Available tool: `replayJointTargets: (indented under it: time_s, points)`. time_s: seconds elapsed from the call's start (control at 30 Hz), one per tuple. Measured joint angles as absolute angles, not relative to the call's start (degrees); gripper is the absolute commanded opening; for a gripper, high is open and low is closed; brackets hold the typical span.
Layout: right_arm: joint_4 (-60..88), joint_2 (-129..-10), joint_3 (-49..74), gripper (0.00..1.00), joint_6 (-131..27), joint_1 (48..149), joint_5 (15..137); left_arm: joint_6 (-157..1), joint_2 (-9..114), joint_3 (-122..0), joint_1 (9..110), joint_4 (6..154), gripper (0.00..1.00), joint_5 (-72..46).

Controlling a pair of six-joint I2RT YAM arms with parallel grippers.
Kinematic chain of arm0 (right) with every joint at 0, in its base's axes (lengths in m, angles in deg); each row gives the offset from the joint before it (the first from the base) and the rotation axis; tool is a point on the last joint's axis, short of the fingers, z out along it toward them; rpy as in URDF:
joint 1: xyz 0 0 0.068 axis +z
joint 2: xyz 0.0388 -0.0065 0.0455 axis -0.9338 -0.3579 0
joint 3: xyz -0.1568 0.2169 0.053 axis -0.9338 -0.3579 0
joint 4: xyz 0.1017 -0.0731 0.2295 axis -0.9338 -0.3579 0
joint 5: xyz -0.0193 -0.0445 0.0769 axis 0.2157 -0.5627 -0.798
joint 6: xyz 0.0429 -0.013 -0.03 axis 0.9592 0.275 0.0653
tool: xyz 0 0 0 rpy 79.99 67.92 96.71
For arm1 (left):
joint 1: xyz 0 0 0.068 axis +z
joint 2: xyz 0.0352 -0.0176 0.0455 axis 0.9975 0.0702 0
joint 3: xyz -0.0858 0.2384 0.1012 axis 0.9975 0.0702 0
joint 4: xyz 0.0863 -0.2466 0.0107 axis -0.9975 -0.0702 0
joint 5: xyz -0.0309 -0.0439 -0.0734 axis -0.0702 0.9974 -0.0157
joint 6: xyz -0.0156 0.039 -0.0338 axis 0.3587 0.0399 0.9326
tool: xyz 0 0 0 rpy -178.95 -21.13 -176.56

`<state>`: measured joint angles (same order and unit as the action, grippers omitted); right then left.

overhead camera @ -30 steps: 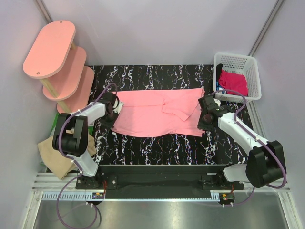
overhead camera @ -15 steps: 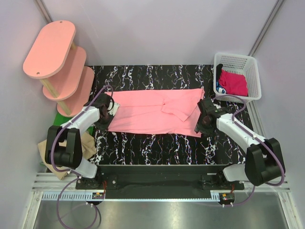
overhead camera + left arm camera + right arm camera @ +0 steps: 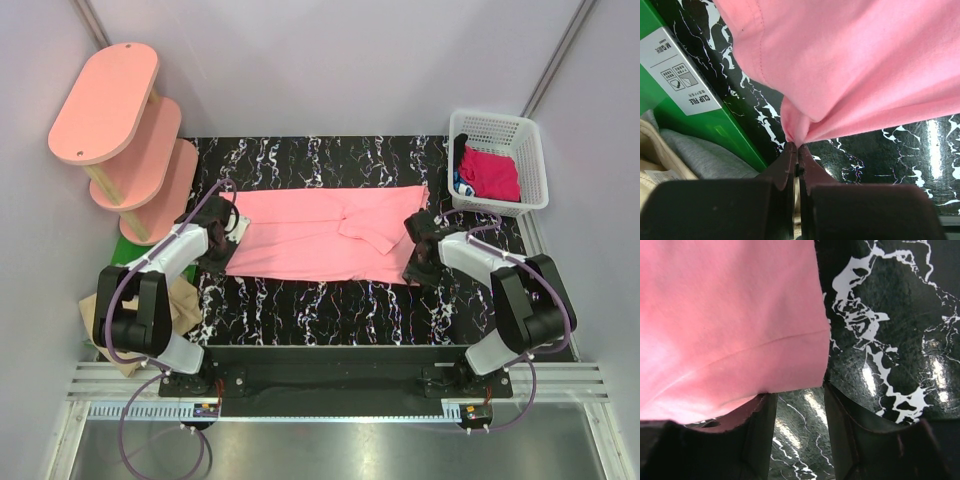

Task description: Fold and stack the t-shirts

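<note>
The salmon-pink t-shirt (image 3: 320, 235) lies spread across the middle of the black marbled table (image 3: 330, 310), folded into a long band. My left gripper (image 3: 222, 238) is at its left edge, shut on a pinch of the pink cloth (image 3: 796, 131). My right gripper (image 3: 415, 262) is at the shirt's near right corner, jaws open, with the pink hem (image 3: 765, 365) lying just over the fingertips (image 3: 762, 405). A magenta-red t-shirt (image 3: 490, 172) is bunched in the white basket (image 3: 535, 150). A tan-beige t-shirt (image 3: 115, 325) lies off the table's left edge.
Pink oval shelf boards (image 3: 120, 120) stand at the back left. A green clip-file box (image 3: 695, 115) sits beside the left table edge, partly under grey and beige cloth (image 3: 690, 160). Walls close in behind and at both sides.
The left arm pulled the shirt's left edge outward to the left, then stayed. The right gripper moved down and slightly nearer, to the shirt's near right corner.
</note>
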<state>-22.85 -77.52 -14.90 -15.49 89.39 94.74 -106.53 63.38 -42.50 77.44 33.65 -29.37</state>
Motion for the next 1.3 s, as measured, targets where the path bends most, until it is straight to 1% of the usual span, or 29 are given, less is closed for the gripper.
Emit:
replayJointTargets:
  time_s: [0.13,0.17,0.2,0.4,0.63,0.97,1.07,1.3]
  points:
    - [-21.7,-78.2,-14.42,0.24,-15.34,89.39,94.8,-106.51,63.29,-42.5,77.44,33.63,0.0,-29.37]
    - [-21.39,-78.35,-14.29,0.14,-15.38,89.39,94.83,-106.51,63.29,-42.5,77.44,33.65,0.0,-29.37]
    - [-20.89,-78.44,-14.18,0.11,-15.34,89.39,94.83,-106.51,63.29,-42.5,77.44,33.65,0.0,-29.37]
    - [-19.79,-78.39,-14.18,0.01,-15.42,89.39,94.65,-106.51,63.29,-42.5,77.44,33.65,0.0,-29.35]
    - [-21.67,-74.33,-15.6,0.0,-15.9,89.39,94.1,-106.49,63.32,-42.48,77.44,33.67,0.0,-29.35]
    - [-28.56,-56.14,-16.98,0.0,-15.66,89.54,90.28,-106.51,62.75,-42.1,77.44,33.61,0.0,-29.76]
    - [-30.57,-53.24,-18.2,0.0,-15.31,89.67,88.53,-106.53,60.65,-41.45,77.44,32.82,0.01,-30.35]
    - [-34.26,-50.98,-19.51,0.0,-14.13,90.68,85.43,-106.97,52.89,-38.41,77.44,31.07,0.03,-31.31]
